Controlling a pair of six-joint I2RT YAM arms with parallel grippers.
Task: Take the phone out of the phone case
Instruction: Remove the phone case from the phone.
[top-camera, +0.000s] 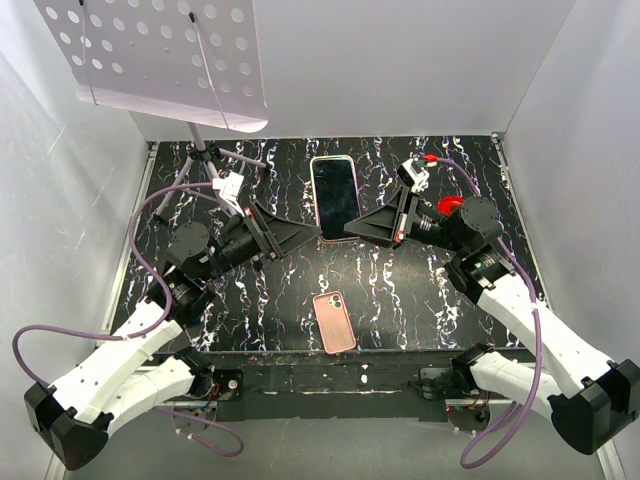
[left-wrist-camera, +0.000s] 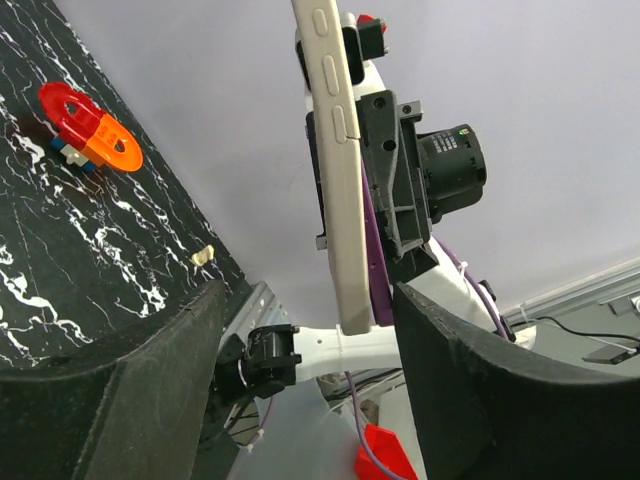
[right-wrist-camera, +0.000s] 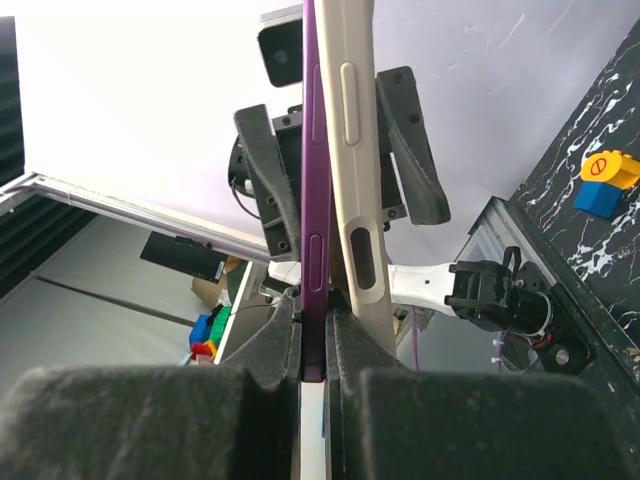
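My right hand (right-wrist-camera: 318, 335) is pinched narrow on the bottom edge of the phone (right-wrist-camera: 313, 200), whose thin purple side stands straight up out of the gap between my pads. The cream case (right-wrist-camera: 354, 180) lies against the phone's right side and has opened a sliver away from it towards the lower end, so the phone is partly in the case. My left hand (left-wrist-camera: 306, 325) faces it from the other side with its fingers spread wide. The lower corner of the case hangs in that gap without touching either pad. From above, both hands meet under the phone near the middle of the black marbled table (top-camera: 400, 290), the dark screen turned up to the camera. Nearer the arm bases a pink slab with a camera cutout (top-camera: 333, 322) lies flat; I cannot tell whether it is a phone or a case. A red and orange toy (left-wrist-camera: 85, 128) and a yellow and blue block (right-wrist-camera: 603, 182) sit on the table, and a white perforated stand (top-camera: 160, 50) rises at the far left.
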